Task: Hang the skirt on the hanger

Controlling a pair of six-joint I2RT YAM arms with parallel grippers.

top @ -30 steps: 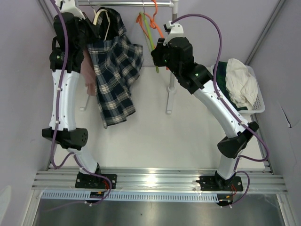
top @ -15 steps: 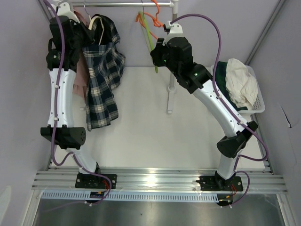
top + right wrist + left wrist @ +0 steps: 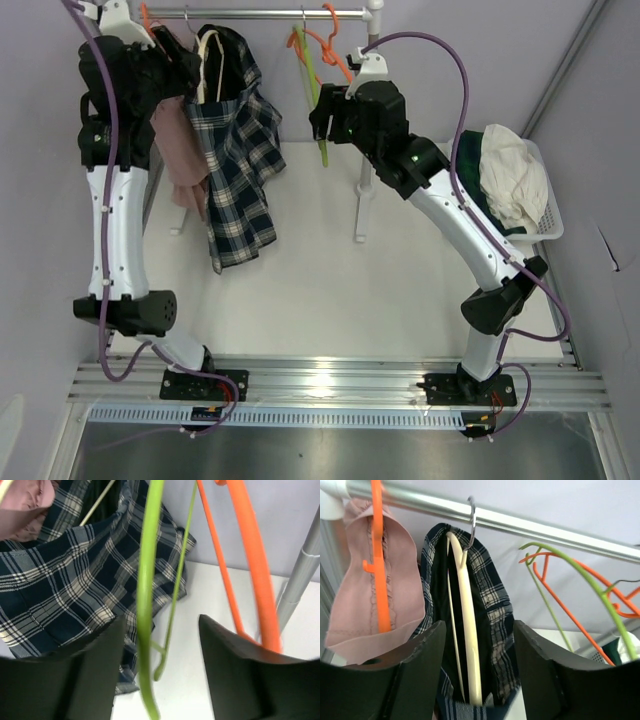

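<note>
Skirt of navy plaid cloth (image 3: 235, 170) hangs draped over cream curved hanger (image 3: 467, 645) on steel rail (image 3: 545, 530). Soft, light, likely to slide; I judge the waistband fold the best hold. Left gripper (image 3: 479, 645) gapes empty before it; right gripper (image 3: 161, 630) also spread, holding nothing.

Bright, even light; blurred near edges.

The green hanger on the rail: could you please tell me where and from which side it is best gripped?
I would take the green hanger by its long sloping arm: a thin bare rod hanging clear of the plaid skirt. Come from the front, as the right pincer is placed, open and straddling it, avoiding the orange hanger beside it.
</note>
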